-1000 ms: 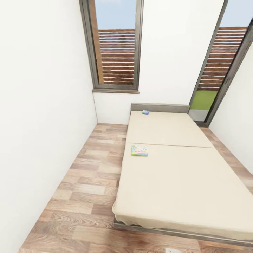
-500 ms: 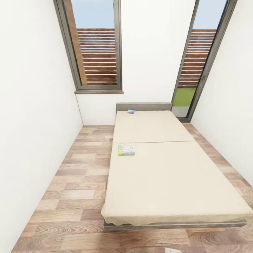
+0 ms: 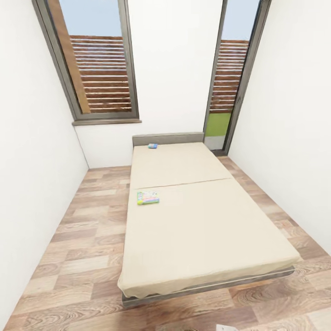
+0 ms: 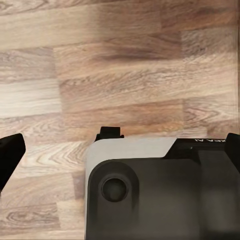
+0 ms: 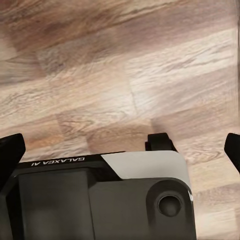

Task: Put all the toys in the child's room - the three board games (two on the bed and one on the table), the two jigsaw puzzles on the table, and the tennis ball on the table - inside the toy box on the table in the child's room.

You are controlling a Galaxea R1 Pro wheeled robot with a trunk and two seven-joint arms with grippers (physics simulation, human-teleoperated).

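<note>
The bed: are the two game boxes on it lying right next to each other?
No. The small blue box lies up by the headboard, while the larger box lies apart, midway down the bed.

bright, even daylight | soft shadow under bed (image 3: pixel 202 220) | wide-angle stretch at edges | wrist views sl. blurry

Far game (image 3: pixel 152 146): by the headboard (image 3: pixel 168 139), too small to read, just a blue blur.
Near game (image 3: pixel 148 197): print unreadable, green edge + pale top is all you get.
Left gripper (image 4: pixel 120 150): fingers cut by frame edges, only dark tips showing.
Right gripper (image 5: pixel 122 150): same story, tips clipped at both sides.
Robot base (image 4: pixel 160 195): blocks the floor (image 4: pixel 120 65) below.
</note>
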